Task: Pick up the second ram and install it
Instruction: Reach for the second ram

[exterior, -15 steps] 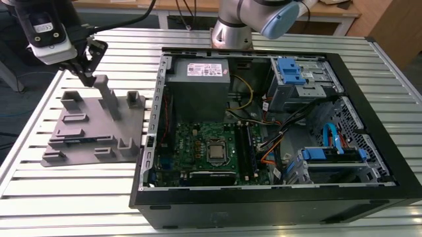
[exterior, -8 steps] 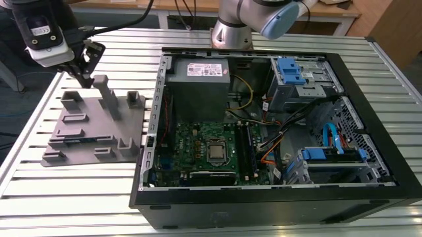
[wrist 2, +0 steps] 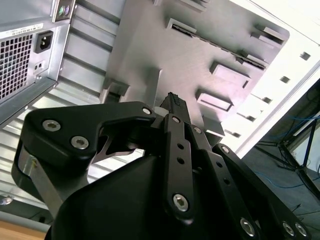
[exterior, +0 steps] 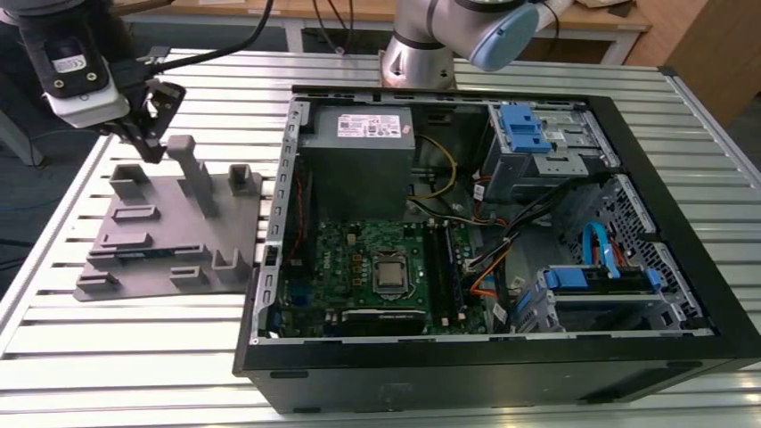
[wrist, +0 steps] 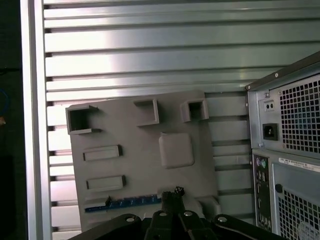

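The second ram (wrist: 125,202) is a thin blue-green stick lying in a slot of the grey moulded tray (wrist: 145,150). In the first wrist view my gripper (wrist: 172,192) hovers close to one end of the stick. Its black fingertips (wrist 2: 172,99) are pressed together with nothing between them. In the exterior view the gripper (exterior: 149,138) hangs above the far end of the tray (exterior: 155,236), beside the tall upright post (exterior: 191,169). The long black memory slots (exterior: 446,263) sit on the green motherboard inside the open computer case (exterior: 274,294).
The case stands at the exterior view's right of the tray, on a ribbed metal table (exterior: 131,339). Its rear panel with power socket (wrist: 270,131) is close to the tray. Cables, blue drive cages (exterior: 523,129) and the power supply (exterior: 356,134) crowd the case. The arm's base (exterior: 416,53) stands behind.
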`<state>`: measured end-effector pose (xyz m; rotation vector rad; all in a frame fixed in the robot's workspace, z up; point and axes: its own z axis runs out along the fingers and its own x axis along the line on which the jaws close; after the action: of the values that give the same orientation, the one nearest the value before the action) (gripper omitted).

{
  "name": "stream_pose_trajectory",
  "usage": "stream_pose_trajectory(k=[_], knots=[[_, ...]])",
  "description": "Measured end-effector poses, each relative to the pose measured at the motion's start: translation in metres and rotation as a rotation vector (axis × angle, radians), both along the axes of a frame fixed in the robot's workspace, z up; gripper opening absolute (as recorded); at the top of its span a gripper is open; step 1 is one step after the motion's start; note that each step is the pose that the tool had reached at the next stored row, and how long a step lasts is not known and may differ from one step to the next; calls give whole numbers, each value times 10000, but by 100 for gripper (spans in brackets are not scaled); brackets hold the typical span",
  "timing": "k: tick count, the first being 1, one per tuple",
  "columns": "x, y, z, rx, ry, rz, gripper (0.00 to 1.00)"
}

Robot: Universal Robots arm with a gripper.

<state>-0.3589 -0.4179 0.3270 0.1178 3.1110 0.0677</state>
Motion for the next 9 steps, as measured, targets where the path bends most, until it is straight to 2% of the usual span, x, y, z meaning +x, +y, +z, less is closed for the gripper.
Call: stream_pose_trajectory(k=[9], knots=[[-68, -14, -149, -2, 3, -3, 7]])
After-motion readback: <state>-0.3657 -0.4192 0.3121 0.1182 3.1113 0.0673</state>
